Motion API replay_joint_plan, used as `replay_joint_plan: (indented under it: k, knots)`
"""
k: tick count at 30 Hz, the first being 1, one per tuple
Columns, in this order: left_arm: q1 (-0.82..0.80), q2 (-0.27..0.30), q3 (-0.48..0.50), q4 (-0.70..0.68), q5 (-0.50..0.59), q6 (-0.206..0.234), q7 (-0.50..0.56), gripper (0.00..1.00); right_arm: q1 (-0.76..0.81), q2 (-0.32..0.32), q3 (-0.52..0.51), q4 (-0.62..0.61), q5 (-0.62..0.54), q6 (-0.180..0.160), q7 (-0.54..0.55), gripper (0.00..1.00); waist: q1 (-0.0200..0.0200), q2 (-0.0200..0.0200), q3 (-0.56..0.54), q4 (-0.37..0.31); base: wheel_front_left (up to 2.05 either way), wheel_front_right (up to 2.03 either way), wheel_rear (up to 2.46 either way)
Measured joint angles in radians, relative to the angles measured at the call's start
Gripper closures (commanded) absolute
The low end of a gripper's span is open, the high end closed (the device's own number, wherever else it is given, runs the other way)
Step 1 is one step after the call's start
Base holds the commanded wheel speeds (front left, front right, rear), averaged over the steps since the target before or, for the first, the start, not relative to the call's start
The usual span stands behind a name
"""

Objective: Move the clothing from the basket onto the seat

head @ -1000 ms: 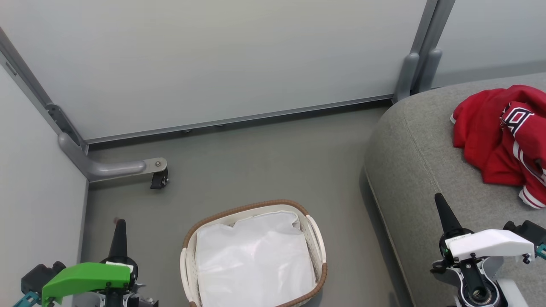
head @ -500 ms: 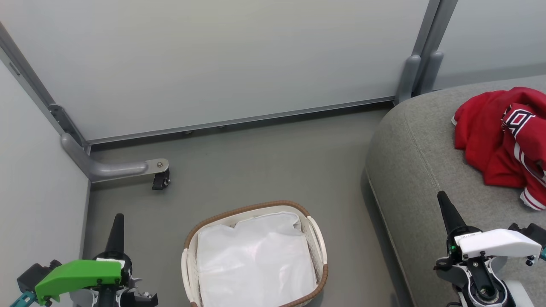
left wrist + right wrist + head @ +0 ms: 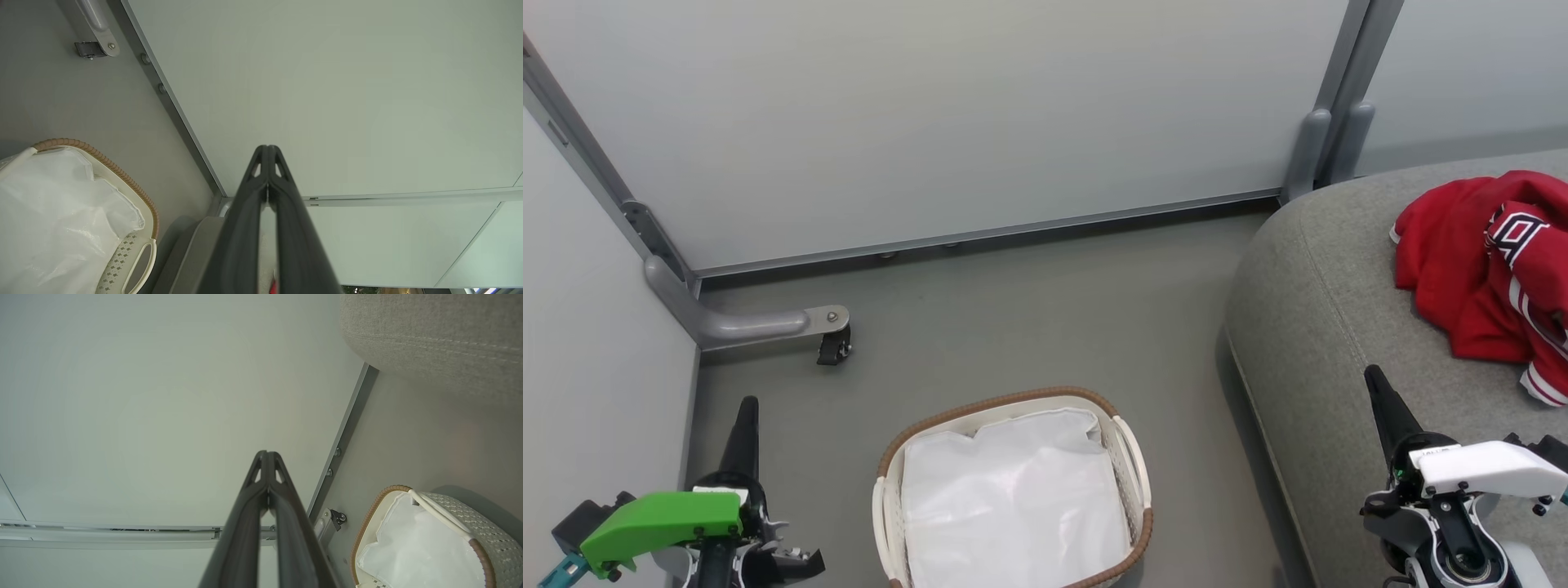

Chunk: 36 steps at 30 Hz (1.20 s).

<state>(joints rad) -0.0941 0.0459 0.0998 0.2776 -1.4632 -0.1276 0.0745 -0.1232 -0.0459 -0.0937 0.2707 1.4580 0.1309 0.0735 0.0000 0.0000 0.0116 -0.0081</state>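
The red clothing (image 3: 1482, 278) with white striped trim lies bunched on the grey seat (image 3: 1331, 343) at the right of the head view. On the floor stands the basket (image 3: 1131, 465), off-white with a brown rim, holding just its white liner (image 3: 1013, 506). My left gripper (image 3: 746, 408) is shut and empty at the lower left, left of the basket. Over the seat's front part my right gripper (image 3: 1376, 380) is shut and empty, short of the clothing. In both wrist views the fingertips (image 3: 267, 149) (image 3: 266, 454) meet, pointing at the pale wall, and the basket (image 3: 130, 183) (image 3: 486, 539) appears in each.
Pale partition panels (image 3: 931, 114) close the space behind and to the left. A grey metal foot with a black caster (image 3: 829, 339) juts onto the floor beyond the left gripper. Grey floor (image 3: 1029, 310) lies between the basket and the panels.
The whole picture has shifted slightly, so the camera has moved. Both grippers sit a little higher in the head view, still shut. The clothing and basket have stayed put.
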Motion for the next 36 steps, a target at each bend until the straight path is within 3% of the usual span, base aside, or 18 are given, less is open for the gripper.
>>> replay_joint_plan:
  k: [22, 36]
  knots:
    - [-0.006, 0.001, 0.013, -0.032, -0.145, 0.000, 0.039, 1.00, 0.009, -0.001, -0.020, -0.024, 0.149, 0.000, 0.041, 1.00, 0.0000, 0.0000, -0.008, 0.008, 0.00, 0.00, 0.00]
    - [-0.009, 0.001, 0.014, -0.034, -0.147, 0.000, 0.040, 1.00, 0.010, -0.001, -0.020, -0.026, 0.153, 0.000, 0.041, 1.00, 0.0000, 0.0000, -0.008, 0.008, 0.00, 0.00, 0.00]
